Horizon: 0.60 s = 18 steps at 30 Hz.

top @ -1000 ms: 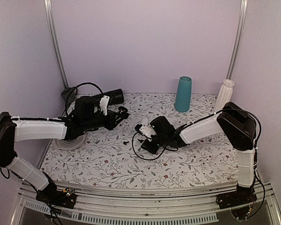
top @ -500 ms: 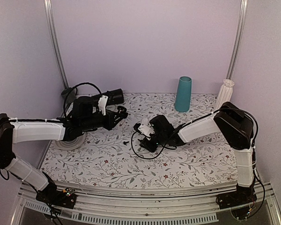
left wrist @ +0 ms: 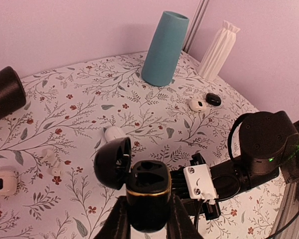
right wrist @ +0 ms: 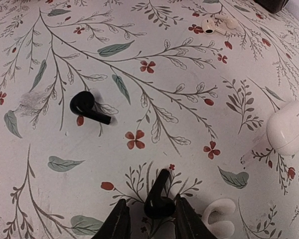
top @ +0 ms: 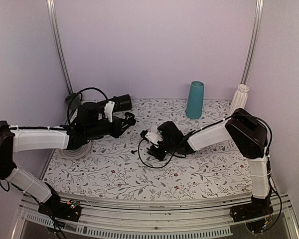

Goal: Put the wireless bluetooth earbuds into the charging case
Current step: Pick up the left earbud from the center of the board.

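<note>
My left gripper [left wrist: 148,219] is shut on the black charging case [left wrist: 148,191] and holds it upright above the table. Its lid [left wrist: 112,162] hangs open to the left and both sockets look empty. In the top view the left gripper [top: 128,120] is at the back left. My right gripper [right wrist: 150,213] is closing on one black earbud [right wrist: 159,198], stem pointing away, just above the cloth. The second black earbud [right wrist: 88,107] lies loose on the cloth ahead and to the left; it also shows in the top view [top: 133,151]. The right gripper [top: 153,148] is mid-table, right of the case.
A teal cup [top: 195,99] and a white vase [top: 239,99] stand at the back right, and a black cylinder [top: 120,102] lies at the back left. A white oval case [right wrist: 289,127], white earbuds [right wrist: 217,24] and a white ear tip [right wrist: 219,215] lie near the right gripper.
My right gripper has moved a little left and away from the near edge, toward the left gripper. The left gripper has barely moved.
</note>
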{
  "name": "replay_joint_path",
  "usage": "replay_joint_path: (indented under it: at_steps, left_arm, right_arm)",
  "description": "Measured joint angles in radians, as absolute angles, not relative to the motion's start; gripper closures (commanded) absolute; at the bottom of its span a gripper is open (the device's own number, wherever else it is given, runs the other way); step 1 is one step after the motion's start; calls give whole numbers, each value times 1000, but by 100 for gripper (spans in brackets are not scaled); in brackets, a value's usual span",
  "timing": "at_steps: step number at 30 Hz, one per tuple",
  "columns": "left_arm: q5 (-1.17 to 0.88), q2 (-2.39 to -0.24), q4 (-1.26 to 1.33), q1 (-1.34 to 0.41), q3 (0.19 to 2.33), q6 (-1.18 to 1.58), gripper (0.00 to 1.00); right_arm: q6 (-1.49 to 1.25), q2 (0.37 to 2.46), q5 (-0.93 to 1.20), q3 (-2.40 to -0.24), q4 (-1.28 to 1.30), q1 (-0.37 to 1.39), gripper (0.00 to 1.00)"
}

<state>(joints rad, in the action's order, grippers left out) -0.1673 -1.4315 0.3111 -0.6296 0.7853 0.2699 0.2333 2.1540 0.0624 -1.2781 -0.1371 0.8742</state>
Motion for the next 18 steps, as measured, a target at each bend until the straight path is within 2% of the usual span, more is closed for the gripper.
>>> replay_joint_path:
  at_steps: [10, 13, 18]
  left_arm:
    - [-168, -1433, 311, -630, 786, 270, 100]
    - [-168, -1434, 310, -630, 786, 270, 100]
    - [-169, -1435, 311, -630, 786, 260, 100]
  right_arm:
    - [233, 2164, 52, -1284, -151, 874, 80]
    - [233, 2165, 47, -1284, -153, 874, 88]
    - [233, 2165, 33, -1284, -159, 874, 90]
